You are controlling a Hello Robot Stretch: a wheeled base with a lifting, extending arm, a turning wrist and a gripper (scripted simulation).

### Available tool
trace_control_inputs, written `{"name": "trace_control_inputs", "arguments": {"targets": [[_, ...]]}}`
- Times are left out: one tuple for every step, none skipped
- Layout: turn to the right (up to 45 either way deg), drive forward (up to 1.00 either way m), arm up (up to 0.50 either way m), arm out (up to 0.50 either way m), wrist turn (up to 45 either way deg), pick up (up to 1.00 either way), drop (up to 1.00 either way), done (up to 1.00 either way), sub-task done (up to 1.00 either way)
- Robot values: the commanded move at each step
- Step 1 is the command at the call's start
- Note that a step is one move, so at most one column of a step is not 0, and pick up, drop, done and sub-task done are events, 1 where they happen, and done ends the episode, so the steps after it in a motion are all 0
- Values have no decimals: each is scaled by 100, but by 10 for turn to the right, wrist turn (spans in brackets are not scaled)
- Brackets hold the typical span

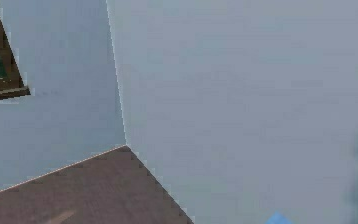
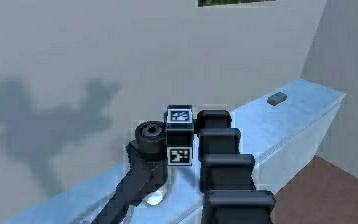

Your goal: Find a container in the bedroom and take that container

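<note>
Arm side view: 1 arm [image 2: 227, 170], 1 claw [image 2: 122, 200] at 1 pale-blue table [image 2: 249, 118]; 1 small grey obj. [image 2: 278, 98] on table, well apart; claw's grip & load: cannot tell

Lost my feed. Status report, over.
Gripper at pale blue ledge; whether it holds anything, can't tell. Small grey thing, maybe the container, farther along ledge. Wall ahead.

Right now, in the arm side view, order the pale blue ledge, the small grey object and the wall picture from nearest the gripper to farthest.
1. Pale blue ledge, right at the gripper.
2. Small grey object, farther right on the ledge.
3. Wall picture, at the top edge.
</note>
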Motion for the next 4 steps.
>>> {"name": "trace_control_inputs", "arguments": {"targets": [[0,0,0,0,450,0,0,0,0],[0,0,0,0,450,0,0,0,0],[0,0,0,0,300,0,0,0,0],[0,0,-30,0,0,0,0,0,0]]}}
